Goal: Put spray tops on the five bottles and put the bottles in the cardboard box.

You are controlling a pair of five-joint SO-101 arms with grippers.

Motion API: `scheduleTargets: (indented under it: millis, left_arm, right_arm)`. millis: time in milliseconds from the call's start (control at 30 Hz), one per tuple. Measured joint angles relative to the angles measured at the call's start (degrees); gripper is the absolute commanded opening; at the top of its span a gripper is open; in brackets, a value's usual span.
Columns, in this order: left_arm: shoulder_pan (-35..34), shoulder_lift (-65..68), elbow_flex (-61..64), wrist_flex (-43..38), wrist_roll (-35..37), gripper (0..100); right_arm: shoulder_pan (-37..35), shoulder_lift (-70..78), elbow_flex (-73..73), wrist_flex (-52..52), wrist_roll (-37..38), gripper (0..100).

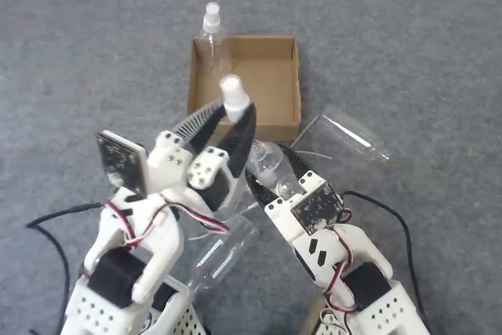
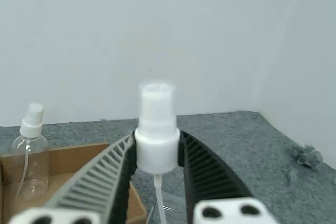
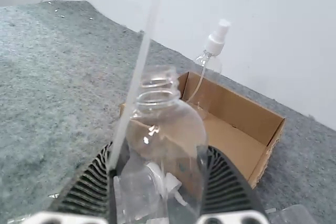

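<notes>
Spray top [image 2: 156, 129] pinched by left gripper [image 2: 156, 156], bottle [image 3: 164, 124] (uncapped) clamped by right gripper [image 3: 163, 169]

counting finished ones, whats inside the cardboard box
One capped bottle stands in a back corner of the cardboard box; the visible floor is otherwise bare. The left hand and its spray top cover the near edge.

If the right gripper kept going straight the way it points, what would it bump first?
Most likely the cardboard box: its near wall lies ahead of the right gripper, which grips a bottle. Height is hard to judge, so it might skim over the rim.
</notes>
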Motion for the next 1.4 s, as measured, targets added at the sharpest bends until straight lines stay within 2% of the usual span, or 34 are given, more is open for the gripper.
scheduleTargets:
  millis: [200,500,700,1133,1400]
  left_arm:
    - [-3.34,0.0,-2.73,0.0,-0.44,1]
    - [-6.42,0.0,-7.3,0.09,3.16,1]
    - [-6.51,-0.53,-11.16,4.22,3.16,1]
    - [-6.42,-0.53,-11.16,4.22,3.16,1]
    - [-6.42,0.0,-4.57,-2.37,3.16,1]
  right_arm:
    - [0.0,0.0,0.0,-0.18,0.0,0.7]
    - [0.0,0.0,0.0,-0.18,0.0,0.7]
    - [-0.09,0.0,0.0,-0.18,0.0,0.7]
    - [-0.18,0.0,0.0,-0.18,0.0,0.7]
    - [-0.35,0.0,0.0,-0.18,0.0,0.7]
